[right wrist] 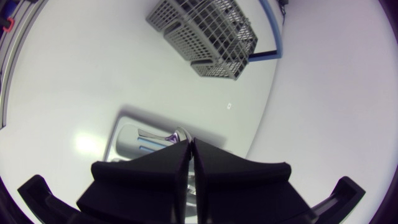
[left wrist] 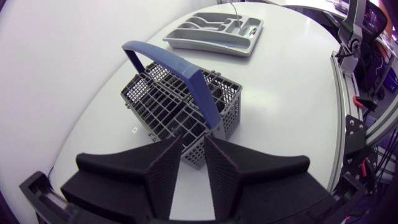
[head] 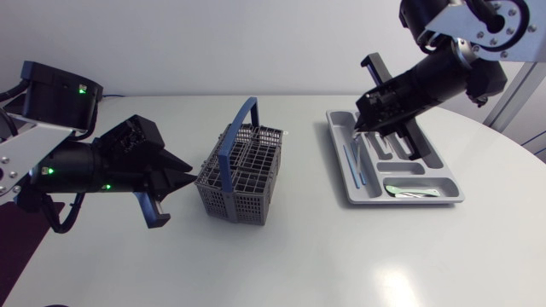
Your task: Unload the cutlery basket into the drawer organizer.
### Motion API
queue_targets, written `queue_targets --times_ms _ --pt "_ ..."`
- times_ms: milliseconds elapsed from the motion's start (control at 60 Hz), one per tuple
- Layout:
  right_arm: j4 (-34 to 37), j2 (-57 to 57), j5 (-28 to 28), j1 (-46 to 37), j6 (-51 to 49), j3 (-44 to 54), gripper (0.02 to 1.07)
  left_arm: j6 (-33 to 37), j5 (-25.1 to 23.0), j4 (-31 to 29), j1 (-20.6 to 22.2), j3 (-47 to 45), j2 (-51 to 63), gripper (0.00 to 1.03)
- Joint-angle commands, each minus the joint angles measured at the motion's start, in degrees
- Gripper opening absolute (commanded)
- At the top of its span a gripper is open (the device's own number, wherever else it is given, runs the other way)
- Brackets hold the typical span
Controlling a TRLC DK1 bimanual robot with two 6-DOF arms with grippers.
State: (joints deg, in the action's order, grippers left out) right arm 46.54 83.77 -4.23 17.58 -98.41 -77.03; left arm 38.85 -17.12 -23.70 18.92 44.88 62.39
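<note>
A grey mesh cutlery basket (head: 247,175) (left wrist: 161,102) with a blue handle (head: 235,136) stands at the table's middle. My left gripper (head: 193,176) (left wrist: 194,142) is at its near left corner, fingers a little apart and empty. The grey drawer organizer (head: 401,201) (left wrist: 211,43) (right wrist: 121,140) lies to the right. My right gripper (head: 358,128) (right wrist: 189,142) hangs over its far left compartment. It is shut on a slim metal piece of cutlery (right wrist: 177,132) (left wrist: 234,9) that points down at the tray.
In the organizer lie a blue-handled piece (head: 354,166) in the left slot and shiny pieces (head: 409,189) in the front compartment. The round white table's edge curves past the organizer on the right.
</note>
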Motion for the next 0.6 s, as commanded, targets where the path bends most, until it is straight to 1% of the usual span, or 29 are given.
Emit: queue_targets --times_ms 0,117,200,333,383,450,583 --pt "0.9 -1.6 1.5 -2.7 -6.5 2.9 0.08 1.1 -0.4 0.0 0.5 -1.7 -0.5 0.28" --pt "2.1 -2.8 3.4 -5.8 -12.1 5.9 0.08 1.2 -0.5 0.1 0.6 -1.9 -0.3 0.28" --pt "1.8 -3.3 5.4 -8.4 -17.0 8.9 0.08 1.2 -0.4 0.4 0.7 -2.2 0.0 0.28" --pt "2.0 -4.0 7.2 -10.9 -22.3 10.6 0.08 1.2 -0.5 0.9 1.1 -2.3 0.6 0.28" --pt "1.9 -4.0 8.7 -11.5 -24.2 11.1 0.08 1.2 -0.4 1.3 1.1 -2.3 1.0 0.28" --pt "1.7 -3.1 10.7 -11.7 -24.7 11.0 0.08 1.2 -0.4 1.5 1.2 -2.0 1.4 0.28" --pt "3.5 -1.8 12.8 -12.3 -25.8 10.5 0.08 1.1 -0.4 2.1 1.3 -2.1 1.9 0.28"
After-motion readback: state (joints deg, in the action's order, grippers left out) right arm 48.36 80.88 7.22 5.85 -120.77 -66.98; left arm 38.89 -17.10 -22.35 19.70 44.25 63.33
